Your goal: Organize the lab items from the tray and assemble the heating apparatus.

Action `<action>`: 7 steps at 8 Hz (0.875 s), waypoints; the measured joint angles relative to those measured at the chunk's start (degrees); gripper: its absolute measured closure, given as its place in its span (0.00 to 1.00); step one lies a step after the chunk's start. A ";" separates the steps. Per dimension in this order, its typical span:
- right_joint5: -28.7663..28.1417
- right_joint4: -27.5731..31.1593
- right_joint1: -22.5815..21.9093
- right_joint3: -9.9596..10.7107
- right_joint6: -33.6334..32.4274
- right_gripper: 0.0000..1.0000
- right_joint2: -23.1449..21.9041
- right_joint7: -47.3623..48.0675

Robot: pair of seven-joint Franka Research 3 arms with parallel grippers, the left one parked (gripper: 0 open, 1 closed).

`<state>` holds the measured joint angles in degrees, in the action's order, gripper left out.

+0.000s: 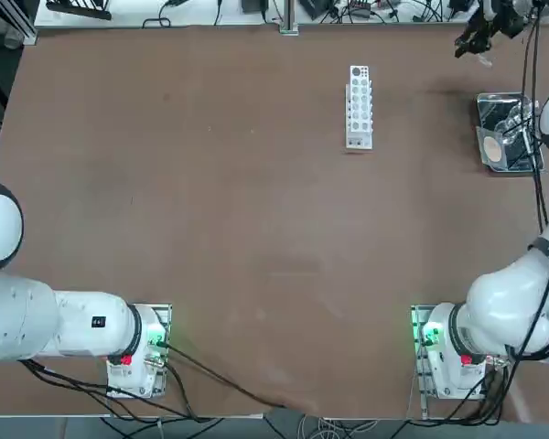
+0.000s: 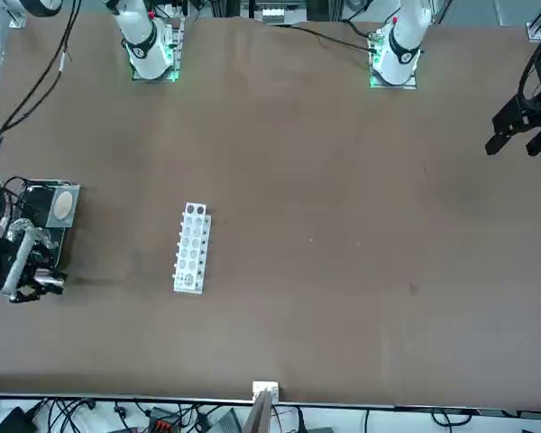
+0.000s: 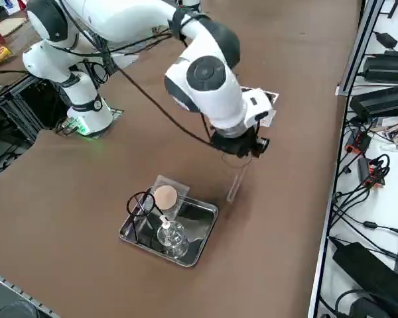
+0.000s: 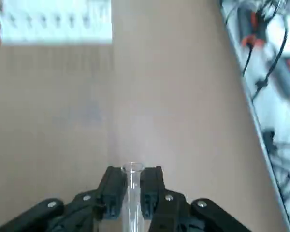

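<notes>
The shiny metal tray (image 3: 196,224) lies near the table's right edge. In it stand the small clear glass burner (image 3: 171,236) and the black wire ring stand (image 3: 142,205). The grey mesh (image 3: 165,195) with its tan centre leans on the tray's rim. My right gripper (image 3: 242,156) hovers above the table just beyond the tray. It is shut on a clear glass test tube (image 4: 133,191) that hangs upright from its fingers. In the top view the gripper (image 1: 471,41) is at the far right corner, past the tray (image 1: 494,97).
A long white holed rack (image 1: 359,105) lies on the brown table left of the tray, also seen in the front view as the rack (image 2: 192,248). Cables and equipment run along the table's right and far edges.
</notes>
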<state>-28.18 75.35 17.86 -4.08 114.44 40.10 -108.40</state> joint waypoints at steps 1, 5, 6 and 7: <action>-5.46 -0.01 -0.03 -1.03 -2.59 0.78 -0.37 0.01; -14.72 0.06 -0.27 -9.29 -6.64 0.78 -0.55 0.03; -18.22 0.31 -0.25 -10.63 -7.41 0.78 -0.53 -0.44; -22.21 0.65 -0.29 -11.57 -8.53 0.78 -0.43 -1.23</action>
<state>-50.40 76.01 17.58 -15.65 105.90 39.67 -109.63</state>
